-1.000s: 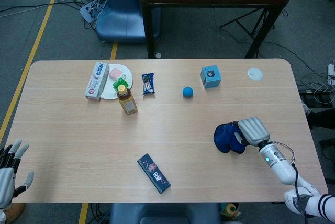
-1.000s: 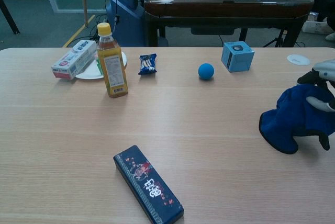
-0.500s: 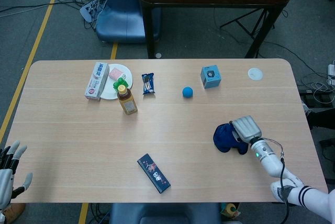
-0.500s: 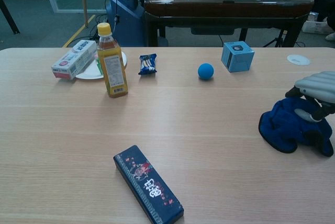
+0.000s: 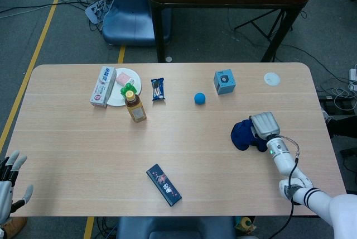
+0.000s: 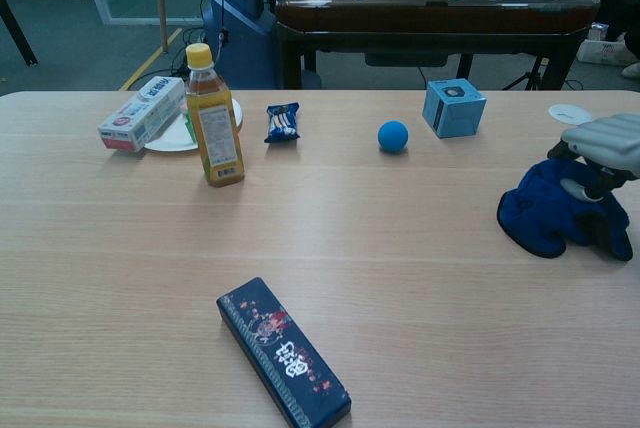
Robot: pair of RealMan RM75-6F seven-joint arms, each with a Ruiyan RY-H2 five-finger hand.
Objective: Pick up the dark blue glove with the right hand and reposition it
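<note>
Left hand (image 5: 8, 186): seen only at the near left corner in the head view, partly cut off by the frame; fingers spread, nothing held.
Dark patterned box (image 6: 283, 364): laid flat near the front edge of the table (image 6: 120, 268), well apart from the other items.
Right hand (image 6: 603, 148): laid over the top of the dark blue glove (image 6: 545, 210), fingers curled down into the cloth; the glove is taken as grasped, though the fingertips are hidden in the folds.
Dark blue glove: bunched at the right side of the table, its lower edge on the tabletop; its right part is covered by the hand.
Bottle (image 6: 211, 115): upright, yellow cap, amber contents, just in front of the plate.
Plate (image 5: 119, 99): white; a pink item is held on it; partly hidden by the bottle in the chest view.
Carton (image 6: 142, 113): white and red, resting against the plate's left rim.
Snack packet (image 6: 283, 122): blue, lying flat.
Ball (image 6: 393, 136): blue, near the light blue cube box (image 6: 453, 107).
White disc (image 5: 271, 79): far right; identity not made out.
</note>
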